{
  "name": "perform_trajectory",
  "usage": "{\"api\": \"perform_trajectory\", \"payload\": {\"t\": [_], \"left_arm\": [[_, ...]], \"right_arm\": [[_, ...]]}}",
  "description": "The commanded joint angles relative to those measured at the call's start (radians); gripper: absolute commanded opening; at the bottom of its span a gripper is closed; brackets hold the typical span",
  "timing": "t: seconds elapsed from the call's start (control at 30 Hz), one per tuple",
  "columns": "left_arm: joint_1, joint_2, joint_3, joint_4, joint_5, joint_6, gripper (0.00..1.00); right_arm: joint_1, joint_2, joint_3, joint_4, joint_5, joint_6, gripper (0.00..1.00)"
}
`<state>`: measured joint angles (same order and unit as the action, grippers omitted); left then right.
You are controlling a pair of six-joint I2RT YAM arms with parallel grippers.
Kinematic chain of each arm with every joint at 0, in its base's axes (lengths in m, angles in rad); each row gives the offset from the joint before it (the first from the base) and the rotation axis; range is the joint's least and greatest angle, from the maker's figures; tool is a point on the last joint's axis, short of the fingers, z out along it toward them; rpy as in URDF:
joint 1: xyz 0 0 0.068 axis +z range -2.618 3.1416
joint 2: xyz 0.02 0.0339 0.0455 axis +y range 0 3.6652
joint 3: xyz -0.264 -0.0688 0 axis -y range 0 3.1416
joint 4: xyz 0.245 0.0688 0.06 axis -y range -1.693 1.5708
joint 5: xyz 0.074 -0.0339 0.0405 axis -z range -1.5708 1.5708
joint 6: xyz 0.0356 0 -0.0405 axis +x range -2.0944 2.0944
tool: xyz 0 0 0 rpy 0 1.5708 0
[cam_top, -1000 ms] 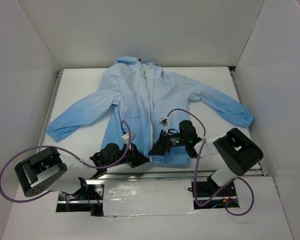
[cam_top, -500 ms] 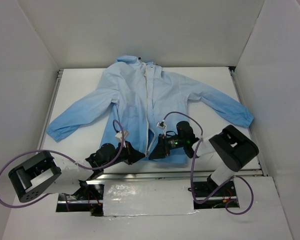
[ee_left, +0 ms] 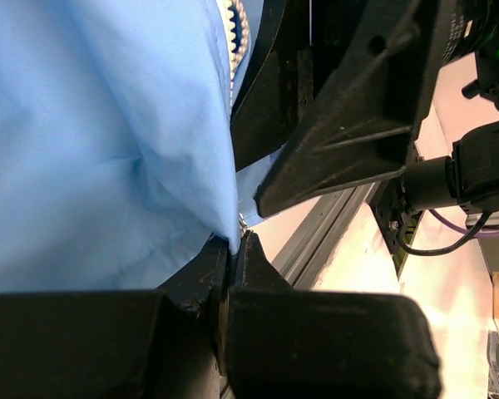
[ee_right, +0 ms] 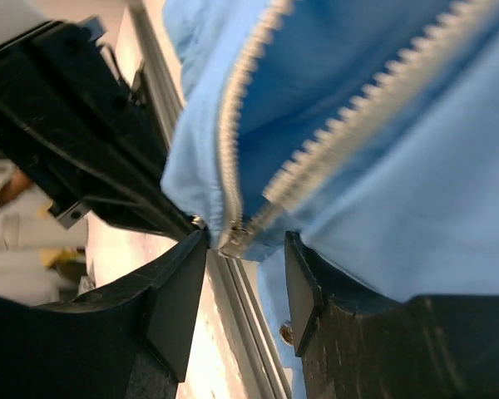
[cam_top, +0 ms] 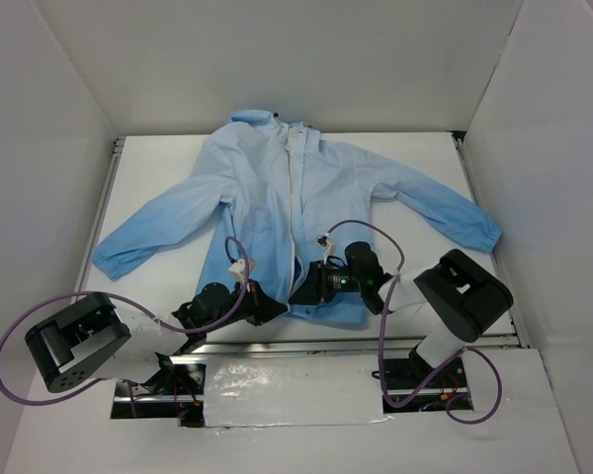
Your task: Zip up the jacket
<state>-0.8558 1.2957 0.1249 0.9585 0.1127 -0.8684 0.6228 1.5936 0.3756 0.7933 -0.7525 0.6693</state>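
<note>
The light-blue jacket (cam_top: 262, 193) lies spread front-up on the table, its whitish zipper strip (cam_top: 298, 183) running down the centre. My left gripper (cam_top: 275, 309) is at the bottom hem, left of the zipper. In the left wrist view it (ee_left: 233, 243) is shut on a fold of the jacket's hem (ee_left: 108, 141). My right gripper (cam_top: 302, 293) is just right of it. In the right wrist view it (ee_right: 245, 243) is open, with the zipper's bottom end and metal slider (ee_right: 233, 233) between the jaws and the two rows of teeth (ee_right: 229, 108) spreading apart above.
An aluminium rail (cam_top: 395, 341) runs along the table's near edge under both grippers, also seen in the right wrist view (ee_right: 251, 332). White walls enclose the table on three sides. Purple cables loop beside each arm (cam_top: 10, 341).
My right gripper has narrowed slightly, closing on the zipper's bottom end. My left gripper has shifted slightly at the hem, and the lower front of the jacket has bunched up.
</note>
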Motion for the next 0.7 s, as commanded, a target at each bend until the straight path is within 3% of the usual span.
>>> {"api": "perform_trajectory", "payload": {"t": [0.0,0.43,0.67], "left_arm": [[0.006,-0.006,0.01,0.091,0.004,-0.01,0.0],[0.006,0.088,-0.007,0.253,0.027,-0.032,0.0],[0.006,0.099,-0.021,0.316,0.044,-0.035,0.0]], "right_arm": [[0.011,-0.024,-0.047,0.035,0.126,0.087,0.51],[0.078,0.13,-0.23,0.754,0.061,0.475,0.47],[0.086,0.169,-0.21,0.758,0.103,0.477,0.47]]}}
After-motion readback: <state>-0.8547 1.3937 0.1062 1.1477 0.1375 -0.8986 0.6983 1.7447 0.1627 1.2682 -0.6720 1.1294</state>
